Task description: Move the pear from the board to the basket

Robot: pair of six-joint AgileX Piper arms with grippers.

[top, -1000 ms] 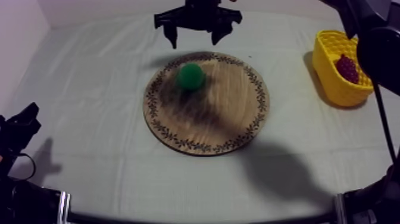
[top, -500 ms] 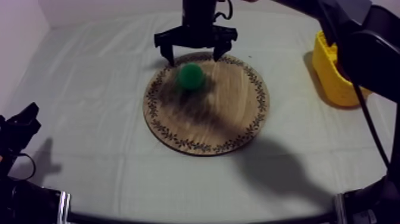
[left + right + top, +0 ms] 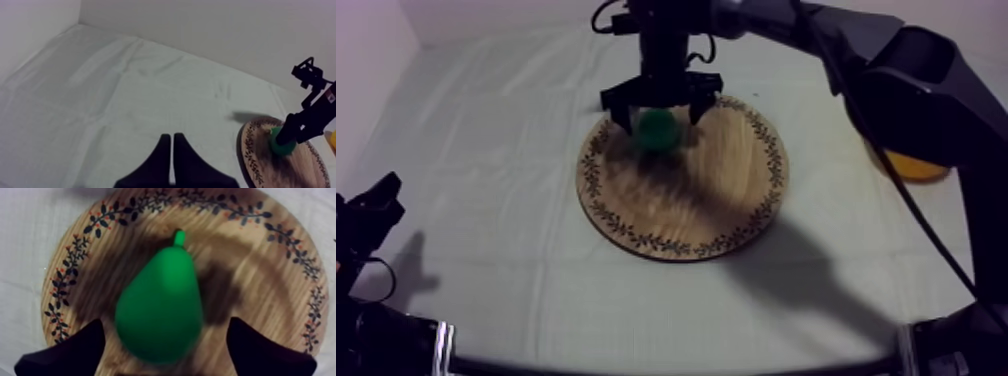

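Observation:
A green pear (image 3: 658,130) (image 3: 162,306) lies on the round wooden board (image 3: 726,190) (image 3: 260,263) near its far rim. My right gripper (image 3: 659,108) (image 3: 165,345) hangs open right over the pear, one black finger at each side of it, not touching. In the left wrist view the pear (image 3: 284,147) shows beneath that gripper on the board (image 3: 260,160). My left gripper (image 3: 172,150) is shut on nothing, low at the table's left (image 3: 374,210). The yellow basket (image 3: 911,165) is mostly hidden behind my right arm.
The grey-white cloth (image 3: 486,150) covers the table. My right arm (image 3: 876,70) spans from the upper right across the far side. The back wall runs close behind the board.
My right gripper has come almost straight down to straddle the pear. The arm now covers the basket. The left arm has not moved.

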